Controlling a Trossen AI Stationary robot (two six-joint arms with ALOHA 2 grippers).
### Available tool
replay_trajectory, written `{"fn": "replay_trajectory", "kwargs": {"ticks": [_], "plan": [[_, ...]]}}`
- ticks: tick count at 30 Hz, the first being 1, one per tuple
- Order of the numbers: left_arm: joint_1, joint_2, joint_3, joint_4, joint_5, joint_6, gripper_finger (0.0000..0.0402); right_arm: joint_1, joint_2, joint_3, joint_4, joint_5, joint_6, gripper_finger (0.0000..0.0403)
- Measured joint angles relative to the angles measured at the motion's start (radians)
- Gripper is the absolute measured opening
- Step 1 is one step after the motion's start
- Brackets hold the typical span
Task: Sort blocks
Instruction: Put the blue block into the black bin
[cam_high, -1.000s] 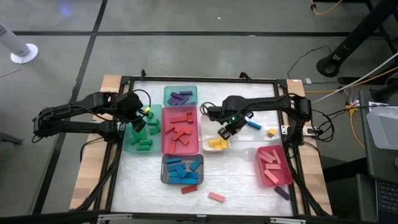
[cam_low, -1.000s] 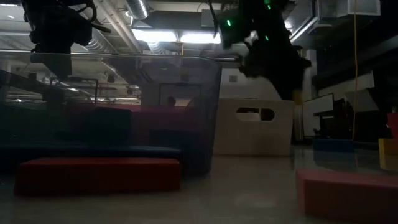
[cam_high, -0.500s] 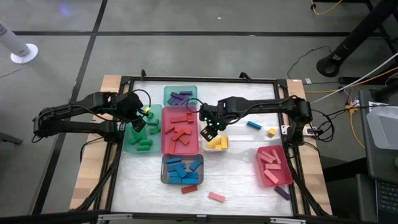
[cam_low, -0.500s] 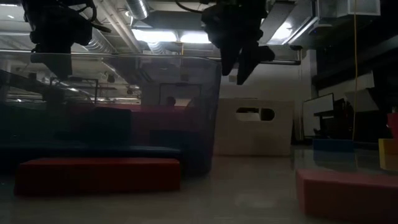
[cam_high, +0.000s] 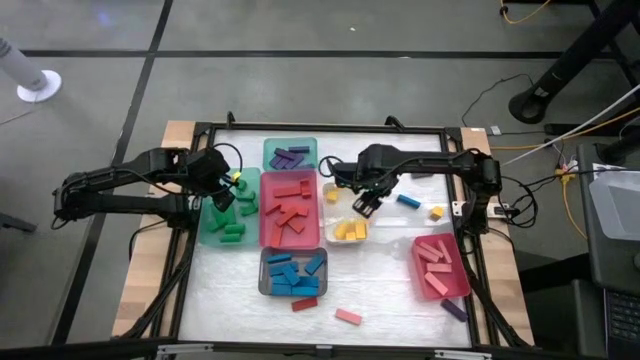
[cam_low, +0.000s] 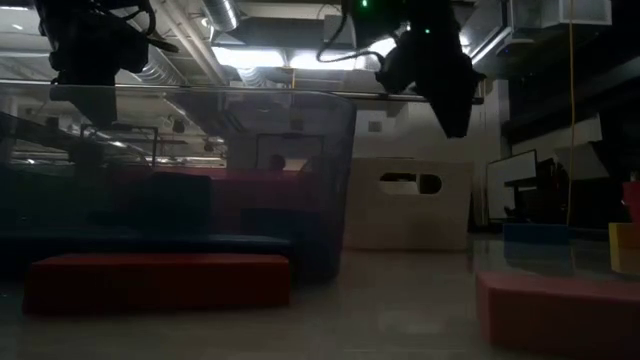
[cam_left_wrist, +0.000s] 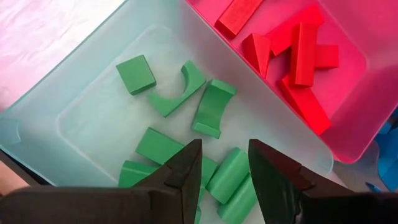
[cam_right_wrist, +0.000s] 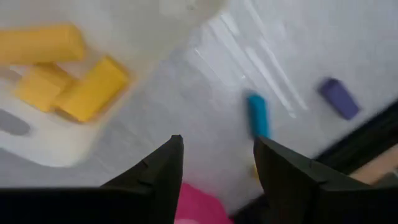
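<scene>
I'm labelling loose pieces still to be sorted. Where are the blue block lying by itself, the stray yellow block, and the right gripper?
blue block (cam_high: 406, 200), high view, middle of the bar.
yellow block (cam_high: 436, 212), high view, its top face.
right gripper (cam_high: 364, 205), high view, midway between its open fingertips.

Under the dark left end effector (cam_left_wrist: 221, 163) lie green blocks (cam_left_wrist: 214, 109) in a pale green tray (cam_left_wrist: 81, 74). Just beside the dark right end effector (cam_right_wrist: 217, 162), yellow blocks (cam_right_wrist: 93, 87) fill a white tray (cam_right_wrist: 43, 149); ahead lie a blue block (cam_right_wrist: 257, 115) and a purple block (cam_right_wrist: 339, 98).
</scene>
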Motion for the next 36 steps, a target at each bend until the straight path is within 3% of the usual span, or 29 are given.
{"fn": "replay_trajectory", "kwargs": {"ticks": [10, 16, 23, 28, 36], "plan": [[0.0, 0.0, 0.0, 0.0, 0.0, 0.0, 0.012, -0.132, -0.012, -0.104, -0.015, -0.011, -0.186, 0.0192], [0.0, 0.0, 0.0, 0.0, 0.0, 0.0, 0.012, -0.171, -0.099, -0.345, 0.042, -0.041, -0.201, 0.0192], [0.0, 0.0, 0.0, 0.004, -0.031, 0.0, 0.012, -0.185, -0.232, -0.646, 0.354, -0.168, -0.192, 0.0192], [0.0, 0.0, 0.0, 0.057, -0.034, -0.018, 0.012, -0.185, -0.238, -0.742, 0.43, -0.065, -0.19, 0.0192], [0.0, 0.0, 0.0, 0.148, -0.034, -0.082, 0.012, -0.185, -0.238, -0.718, 0.426, 0.003, -0.245, 0.0192]]}}
